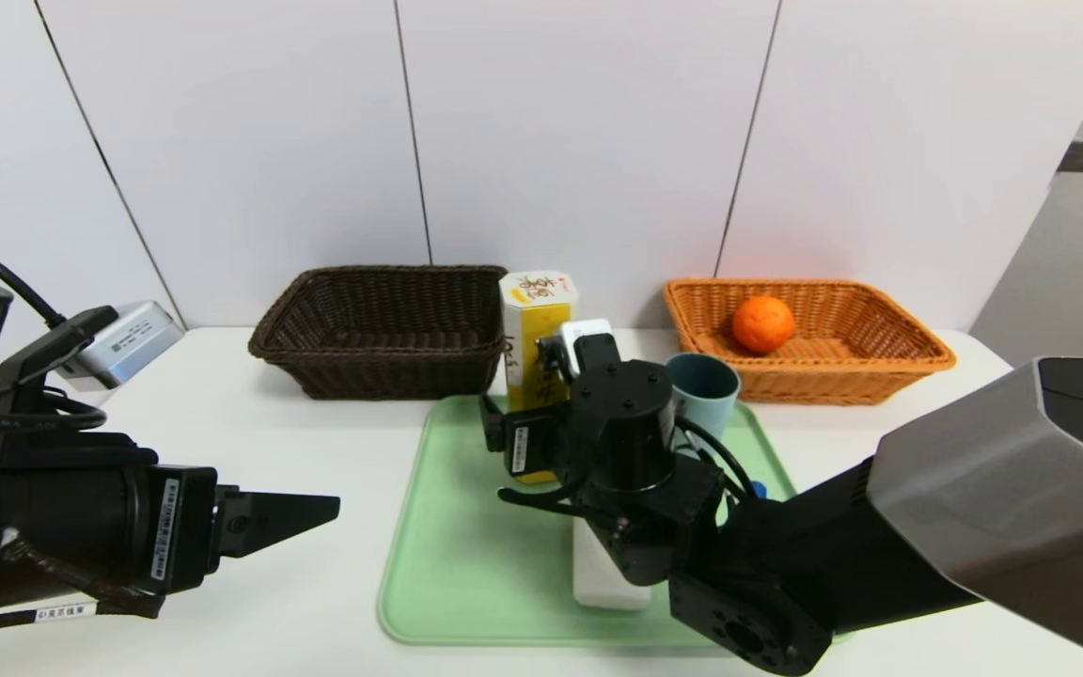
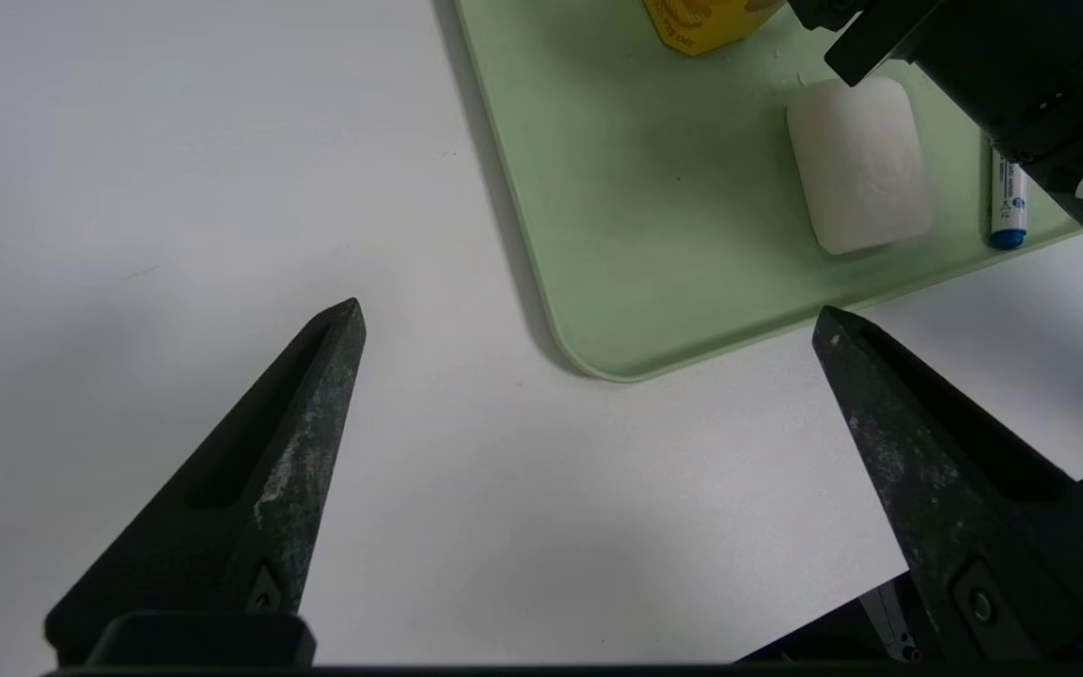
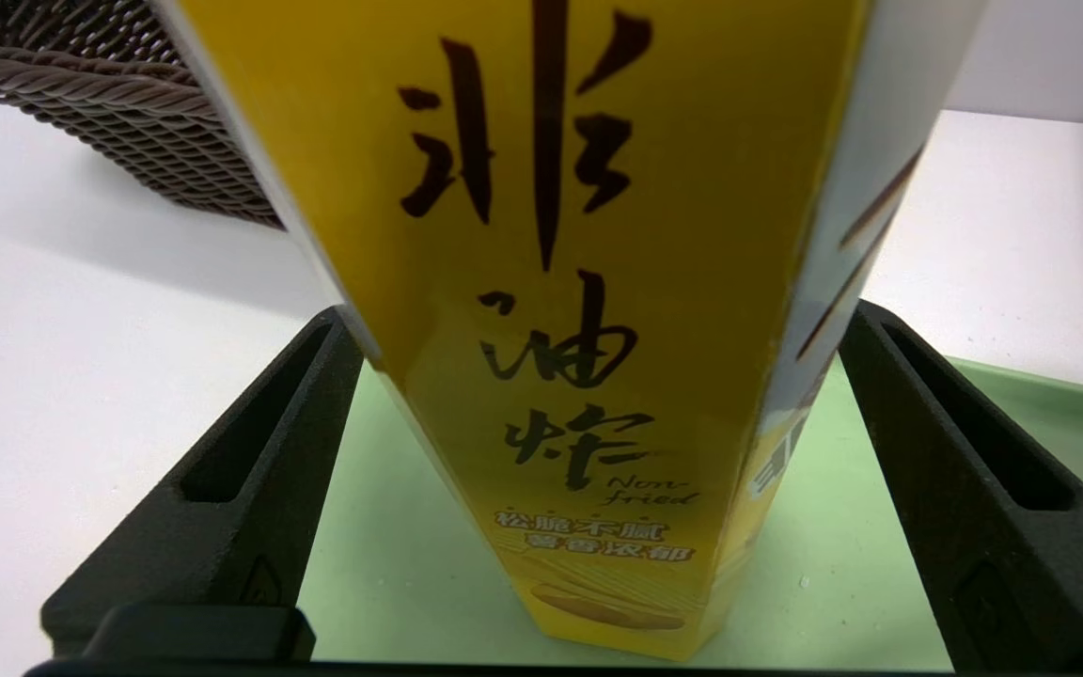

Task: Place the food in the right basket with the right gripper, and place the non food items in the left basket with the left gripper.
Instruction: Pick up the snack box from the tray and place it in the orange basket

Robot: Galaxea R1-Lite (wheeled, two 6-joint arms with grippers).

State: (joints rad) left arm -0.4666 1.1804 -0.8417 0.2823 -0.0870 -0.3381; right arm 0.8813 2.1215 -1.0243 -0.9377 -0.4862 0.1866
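Observation:
A tall yellow snack box (image 1: 538, 320) stands upright at the back of the green tray (image 1: 466, 545). My right gripper (image 3: 598, 315) is open, one finger on each side of the box (image 3: 588, 282), with green tray showing in the gaps lower down. An orange (image 1: 762, 323) lies in the light wicker basket (image 1: 880, 362) at the right. The dark brown basket (image 1: 382, 275) at the left holds nothing I can see. My left gripper (image 2: 588, 310) hangs open and empty over the white table, just off the tray's near left corner (image 2: 598, 362).
On the tray are a teal cup (image 1: 703, 385), a white soap bar (image 2: 859, 165) and a marker with a blue cap (image 2: 1009, 202), all partly behind my right arm in the head view. A white wall stands right behind the baskets.

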